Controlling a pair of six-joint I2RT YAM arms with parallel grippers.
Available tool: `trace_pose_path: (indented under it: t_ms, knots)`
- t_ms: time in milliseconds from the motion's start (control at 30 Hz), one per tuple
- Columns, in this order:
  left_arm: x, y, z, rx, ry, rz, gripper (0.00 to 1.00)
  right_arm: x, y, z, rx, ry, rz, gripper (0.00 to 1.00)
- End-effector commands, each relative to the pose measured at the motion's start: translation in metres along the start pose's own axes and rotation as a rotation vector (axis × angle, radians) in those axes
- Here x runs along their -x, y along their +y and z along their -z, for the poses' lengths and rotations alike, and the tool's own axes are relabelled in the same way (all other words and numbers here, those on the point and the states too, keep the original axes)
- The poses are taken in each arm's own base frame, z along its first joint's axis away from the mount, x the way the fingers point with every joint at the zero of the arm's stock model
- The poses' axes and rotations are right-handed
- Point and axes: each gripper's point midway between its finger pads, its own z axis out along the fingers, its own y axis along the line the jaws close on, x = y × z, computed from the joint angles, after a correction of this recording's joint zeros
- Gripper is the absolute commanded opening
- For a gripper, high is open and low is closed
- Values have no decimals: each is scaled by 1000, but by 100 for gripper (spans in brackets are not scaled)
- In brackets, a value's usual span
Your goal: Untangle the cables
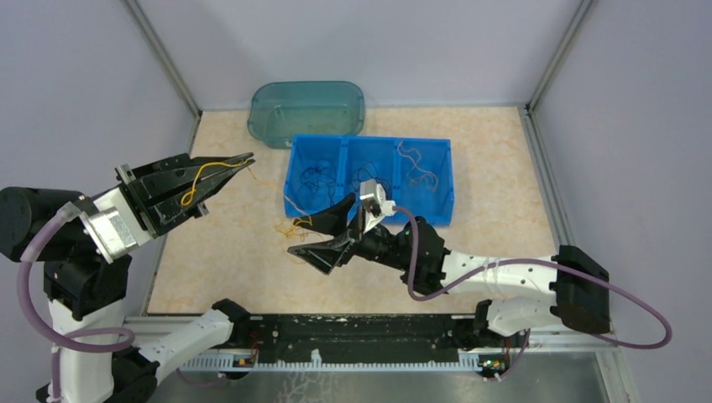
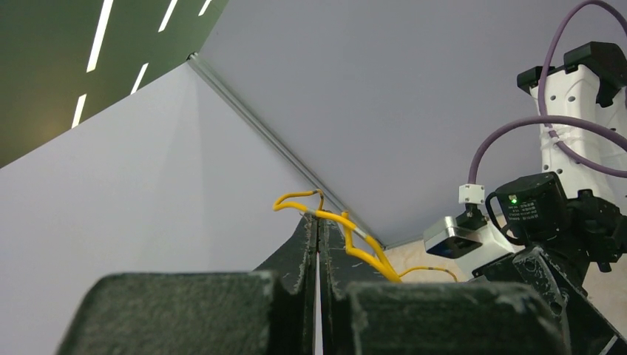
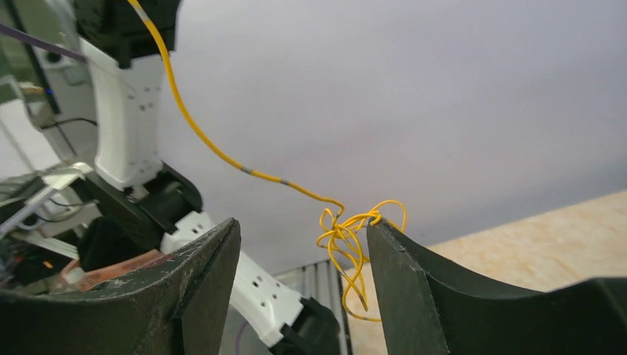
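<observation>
My left gripper [image 1: 244,160] is raised over the table's left side and shut on a yellow cable [image 1: 200,183]. In the left wrist view the cable [image 2: 353,238] crosses the closed fingertips and loops down the right side. One strand [image 3: 194,130] runs from there to a small yellow tangle [image 3: 349,240] that hangs on the tip of my right gripper's right finger [image 3: 378,231]. My right gripper [image 1: 294,238] stands open near the table's middle, nothing pinched between its fingers, with the tangle [image 1: 296,223] at its tip. More thin cables [image 1: 319,176] lie in the blue bin.
A blue three-compartment bin [image 1: 448,195] sits behind the right gripper, with wires in each section. A teal translucent tub [image 1: 277,99] stands behind it by the back wall. Grey walls close in the table on three sides.
</observation>
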Motion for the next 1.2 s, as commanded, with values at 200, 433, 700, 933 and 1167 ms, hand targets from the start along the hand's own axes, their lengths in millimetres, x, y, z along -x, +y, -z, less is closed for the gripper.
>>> trace_pose_path:
  t_ms: [200, 433, 700, 933, 1167]
  knots:
    - [5, 2, -3, -10, -26, 0, 2, 4, -28, 0, -154, 9, 106, 66]
    - [4, 2, -4, -13, -23, 1, 2, 3, -43, 14, -257, 60, 153, 80]
    - [0, 1, -5, -17, -19, 10, 2, 35, -25, 2, -196, -7, 172, 92]
    - [-2, 2, -7, -17, -19, 15, 2, 53, 3, -20, -51, -115, 92, 75]
    - [-5, 3, -9, -18, -20, 11, 2, 26, 24, -28, 120, -127, -93, 36]
